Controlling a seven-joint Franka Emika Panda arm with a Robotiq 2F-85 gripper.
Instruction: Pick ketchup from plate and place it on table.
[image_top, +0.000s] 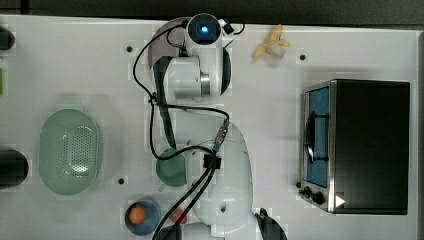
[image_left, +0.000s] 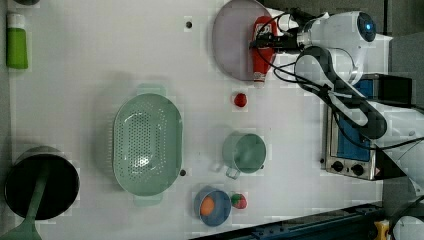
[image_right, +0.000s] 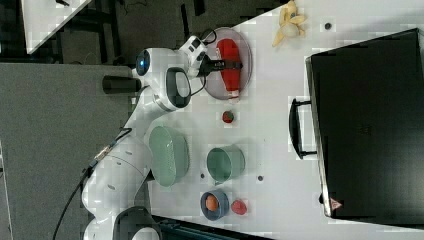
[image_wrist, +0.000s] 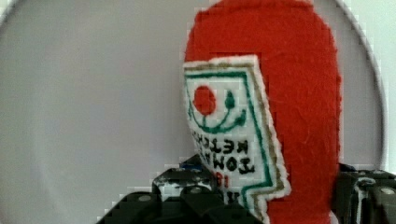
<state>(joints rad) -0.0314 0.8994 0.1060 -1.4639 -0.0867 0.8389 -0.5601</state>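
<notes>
While the ketchup (image_left: 262, 50) lies flat on the plate (image_left: 231, 42), the gripper (image_left: 264, 44) sits astride its middle, one black finger (image_wrist: 187, 196) on each side of the red felt body. From the wrist view the fingers look close against the bottle, yet whether they actually press it I cannot tell; the bottle rests on the plate, not lifted.

Seen in the left view, the plate is at about twelve o'clock on the table (image_left: 100, 60), and the bottle occupies the plate's three o'clock side, its white cap pointing to six o'clock and just past the rim. A small red ball (image_left: 240, 99) lies on the table near the cap, toward six o'clock. Farther that way stands a green cup (image_left: 243, 153), with a mint basket (image_left: 146, 144) at its nine o'clock. A blue bowl (image_left: 212, 206) holding an orange thing sits at six o'clock of the cup, a strawberry (image_left: 239, 201) just beside it.
</notes>
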